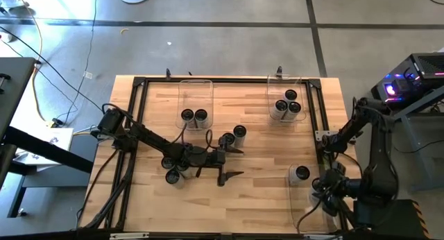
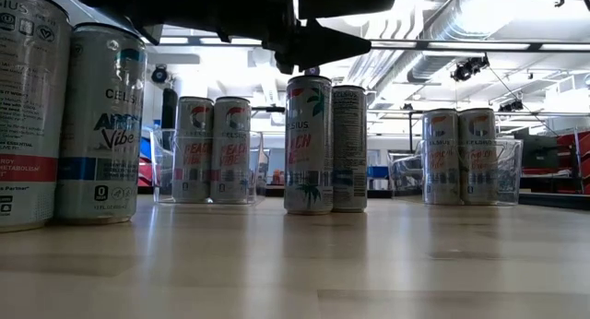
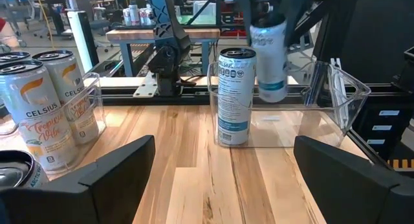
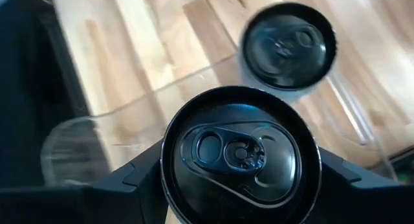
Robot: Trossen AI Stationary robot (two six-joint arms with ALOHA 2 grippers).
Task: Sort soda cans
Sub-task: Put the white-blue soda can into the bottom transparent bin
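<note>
My right gripper point(image 1: 326, 195) is shut on one soda can point(image 4: 240, 153), which hangs over the clear bin point(image 1: 297, 198) at the table's near right. Another can point(image 1: 300, 173) stands upright in that bin. My left gripper point(image 1: 236, 164) stands open and level at the table's middle, pointing toward that bin, with nothing between its fingers. Two cans point(image 1: 234, 136) stand just far of it, and two more point(image 1: 173, 175) stand beside the left arm. The far left bin holds two cans point(image 1: 194, 116); the far right bin holds three point(image 1: 286, 108). My right gripper pinches the can between its two fingers point(image 4: 139, 179), one on each side of the wall just under the top rim point(image 4: 169, 185). The fingers slant down from above. The can point(image 3: 268, 56) hangs nearly upright, its lower end below the top of the can standing in the bin.
A black frame point(image 1: 139, 84) runs round the wooden tabletop. The bin's clear walls point(image 3: 336, 94) rise around the standing can point(image 3: 234, 98). Bare wood lies between my left gripper and the near right bin, and along the table's near edge.
</note>
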